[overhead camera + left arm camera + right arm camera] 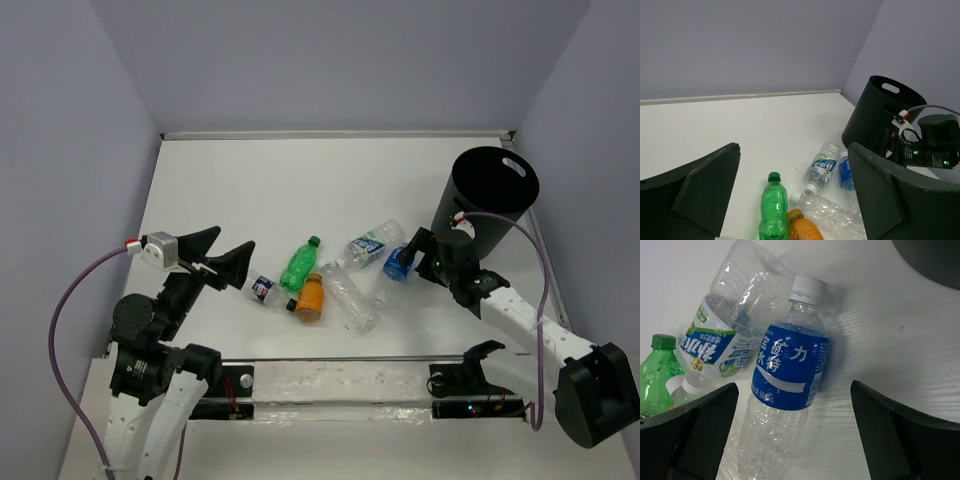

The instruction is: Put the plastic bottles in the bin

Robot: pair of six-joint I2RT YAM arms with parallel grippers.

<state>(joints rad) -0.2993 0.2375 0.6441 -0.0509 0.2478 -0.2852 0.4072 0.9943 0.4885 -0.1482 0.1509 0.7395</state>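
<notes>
Six plastic bottles lie in a loose cluster at the middle of the white table (300, 180). From left to right they are a small bottle with a red-white-blue label (266, 291), a green bottle (300, 263), a squat orange bottle (310, 297) touching the green one's base, an unlabelled clear bottle (352, 298), a clear bottle with a blue-and-green label (372, 243), and a blue-labelled bottle (392, 272). The bin (448, 198) stands upright at the far right, close to the right wall and the table's right edge, with its handle slot on the far side of the rim.

The right gripper (405, 255) is spread wide over the blue-labelled bottle. In the right wrist view one finger shows on each side of it with table between, and neither touches. The left gripper (235, 240) hangs wide open, holding nothing, just left of the cluster and above the table. A broad stretch of table lies between the bottles and the far wall, and a narrower one between the cluster and the left edge.

The blue label carries large white Chinese characters, and its smaller print is too fine to read. The blue-and-green label also bears white Chinese characters. The small bottle's label cannot be read.

The table has a faint wood grain. Pale lavender-grey walls close it in on three sides, and a clear strip runs along the near edge.
</notes>
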